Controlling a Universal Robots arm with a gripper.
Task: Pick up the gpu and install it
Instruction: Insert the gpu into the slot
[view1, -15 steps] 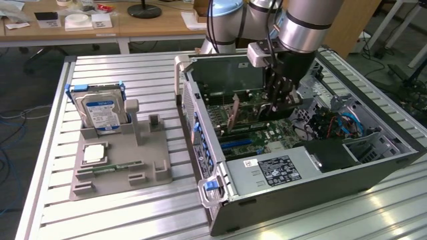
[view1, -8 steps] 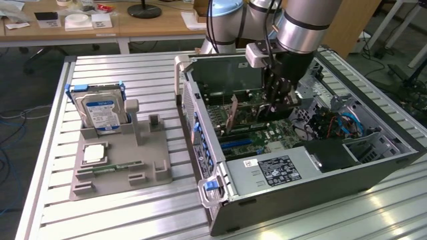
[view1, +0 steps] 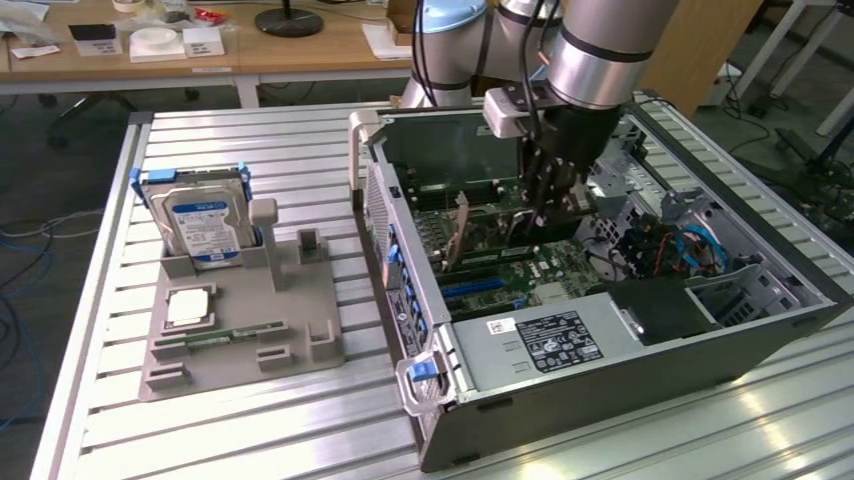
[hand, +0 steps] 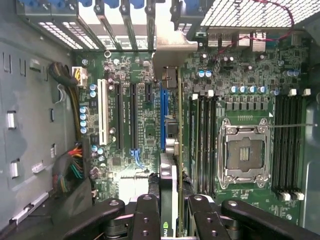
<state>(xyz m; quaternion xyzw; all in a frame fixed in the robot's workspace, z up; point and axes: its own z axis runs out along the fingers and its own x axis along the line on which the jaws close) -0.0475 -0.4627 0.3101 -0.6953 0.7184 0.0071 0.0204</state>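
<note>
So, quick rundown of what's sitting where right now:

pincer: the black multi-link pincer (hand: 169, 212) on the silver arm is hanging down inside the open dark-grey tower case (view1: 747, 335), its fingers (hand: 145, 220) clamping the top edge of the card between them, so it's gripping, not empty.
gpu: the thin flat expansion card with a dark face and brownish circuit-board back (hand: 170, 165) is standing on edge straight below the pincer, hovering over the blue slot (hand: 163, 112) on the green motherboard (hand: 250, 115); can't tell whether it's touching the slot yet.
handling: I'm guessing light and stiff, but fragile. Bare board, small parts, contact edge underneath. Holding it by the upper edge, like it's doing, is looking like the safe spot, squeezing the flat faces only.
counts: one card in the grip, one silver hard drive with a blue label (view1: 203, 222) standing in the grey plastic holder tray (view1: 234, 345), well off to the pincer's side, outside the case.
also there: one slim green memory stick (view1: 220, 337) and one square silver chip (view1: 187, 307), both lying on that same tray.
</note>
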